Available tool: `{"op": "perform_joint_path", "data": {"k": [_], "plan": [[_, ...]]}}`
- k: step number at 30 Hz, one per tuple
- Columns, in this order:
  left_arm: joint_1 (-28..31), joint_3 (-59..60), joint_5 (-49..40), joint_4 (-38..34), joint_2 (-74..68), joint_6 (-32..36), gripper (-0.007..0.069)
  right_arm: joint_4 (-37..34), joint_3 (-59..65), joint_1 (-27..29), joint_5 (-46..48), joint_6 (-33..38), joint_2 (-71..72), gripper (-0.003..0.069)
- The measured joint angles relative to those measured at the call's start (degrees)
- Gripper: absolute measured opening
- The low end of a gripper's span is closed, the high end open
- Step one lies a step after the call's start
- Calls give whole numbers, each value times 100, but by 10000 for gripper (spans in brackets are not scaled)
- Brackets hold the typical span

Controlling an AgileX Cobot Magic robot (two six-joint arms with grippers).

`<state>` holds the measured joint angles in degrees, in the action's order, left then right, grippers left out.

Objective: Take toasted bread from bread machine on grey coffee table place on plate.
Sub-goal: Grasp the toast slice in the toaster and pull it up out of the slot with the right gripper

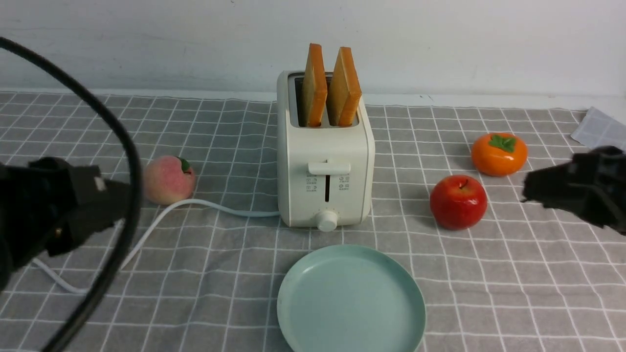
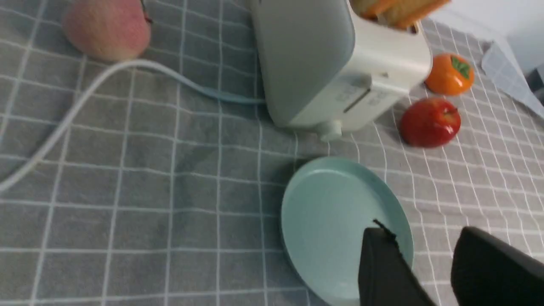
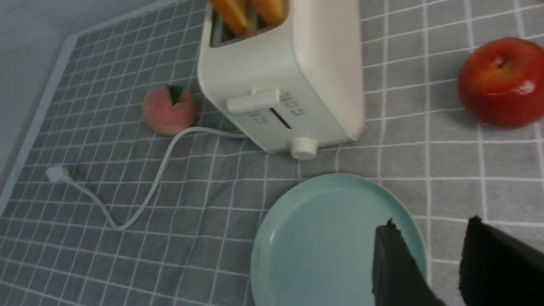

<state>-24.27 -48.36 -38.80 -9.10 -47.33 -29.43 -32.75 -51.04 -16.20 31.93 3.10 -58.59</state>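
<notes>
Slices of toasted bread [image 1: 330, 88] are standing upright in the bread machine [image 1: 325, 171]. The plate [image 1: 352, 303] is lying bare at its 6 o'clock on the grey coffee table [image 1: 513, 293]. The left gripper [image 2: 420, 231] and right gripper [image 3: 431, 225] are both hanging partly open, holding nothing. A skewed pull is probably risking tipping the bread machine, and the apple [image 1: 458, 202] at its 4 o'clock is crowding the right arm's approach.

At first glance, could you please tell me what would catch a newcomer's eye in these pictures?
The two slices of toasted bread stand up out of the cream-white toaster, dead centre. Next come the empty mint-green plate just in front of it, and the red apple and orange persimmon to its right.
</notes>
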Motion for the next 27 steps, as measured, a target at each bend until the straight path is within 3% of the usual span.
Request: {"op": "perform_joint_path", "data": {"k": [5,9,18,27], "plan": [[-338,0,-498,-152,-424,0,238,-1156,-915,-120,-144,1418,-1467,251],[-351,0,-866,-183,-644,0,238,-1370,-2077,-125,-84,1858,-2522,285],[-352,17,-994,-312,-726,6,238,-1581,-4593,-125,412,1959,-4601,383],[-352,17,-876,-382,-718,287,238,-1457,-5166,-125,147,1972,-5458,393]]}}
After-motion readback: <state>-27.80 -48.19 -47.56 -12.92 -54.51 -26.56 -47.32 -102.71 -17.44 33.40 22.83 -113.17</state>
